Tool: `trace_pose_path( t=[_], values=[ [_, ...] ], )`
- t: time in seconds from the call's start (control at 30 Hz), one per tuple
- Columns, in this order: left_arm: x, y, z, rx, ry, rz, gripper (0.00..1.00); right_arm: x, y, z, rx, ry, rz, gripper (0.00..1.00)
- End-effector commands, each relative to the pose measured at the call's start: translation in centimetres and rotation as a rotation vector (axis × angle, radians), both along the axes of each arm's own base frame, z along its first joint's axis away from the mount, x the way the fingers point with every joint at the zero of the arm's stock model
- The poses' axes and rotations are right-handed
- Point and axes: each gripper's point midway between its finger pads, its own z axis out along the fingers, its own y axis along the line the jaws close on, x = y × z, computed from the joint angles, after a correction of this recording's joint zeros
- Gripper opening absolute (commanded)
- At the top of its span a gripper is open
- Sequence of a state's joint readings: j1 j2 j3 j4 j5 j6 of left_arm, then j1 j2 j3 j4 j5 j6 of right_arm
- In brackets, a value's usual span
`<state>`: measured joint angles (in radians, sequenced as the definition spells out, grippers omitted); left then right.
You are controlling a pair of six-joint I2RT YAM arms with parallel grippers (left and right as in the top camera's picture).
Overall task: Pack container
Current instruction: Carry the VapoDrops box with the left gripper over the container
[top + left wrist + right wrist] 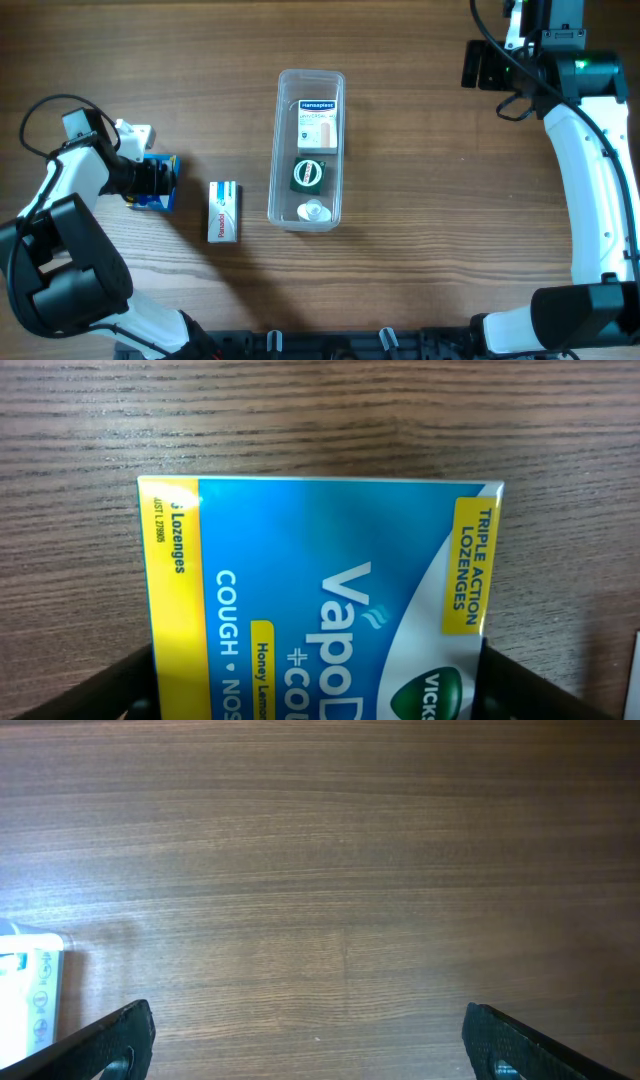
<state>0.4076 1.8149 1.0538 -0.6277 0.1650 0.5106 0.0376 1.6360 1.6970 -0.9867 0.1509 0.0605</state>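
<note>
- The left gripper [156, 180] is down at the left of the table [420, 250], its jaws wide and astride a blue lozenge box [320, 560]
- Its fingers [120, 685] sit right at the box's two side edges; whether they press it, I cannot tell
- A white Panadol box [224, 211] lies on the table between the lozenge box and the container [282, 150]
- The container stands mid-table, long axis running near to far
- It holds a plaster box [318, 124] at the far end, a square dark green item [308, 174] in the middle and a clear round item [314, 211] at the near end
- So three things look packed, and two boxes are left outside
- The right gripper [305, 1012] hangs wide open and empty over bare wood at the far right
</note>
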Motion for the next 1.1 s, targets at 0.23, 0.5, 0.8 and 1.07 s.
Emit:
trace_pose_path(
  t=[0.23,0.5,0.8,1.07],
  values=[
    [1.6,0.8,1.2,0.016,-0.041,0.055,0.77,0.1,-0.1,0.9,0.007,-0.026,-0.018,1.0],
    [5.6,0.2,7.7,0.063,-0.22,0.05,0.75,0.1,-0.1,0.9,0.007,-0.026,-0.018,1.0],
    [10.0,-6.9,15.3,-0.022,-0.434,0.099,0.75,0.0,-0.1,0.9,0.007,-0.026,-0.018,1.0],
    [11.4,-16.3,18.5,-0.185,-0.473,0.085,0.77,0.0,-0.1,0.9,0.007,-0.026,-0.018,1.0]
  ],
)
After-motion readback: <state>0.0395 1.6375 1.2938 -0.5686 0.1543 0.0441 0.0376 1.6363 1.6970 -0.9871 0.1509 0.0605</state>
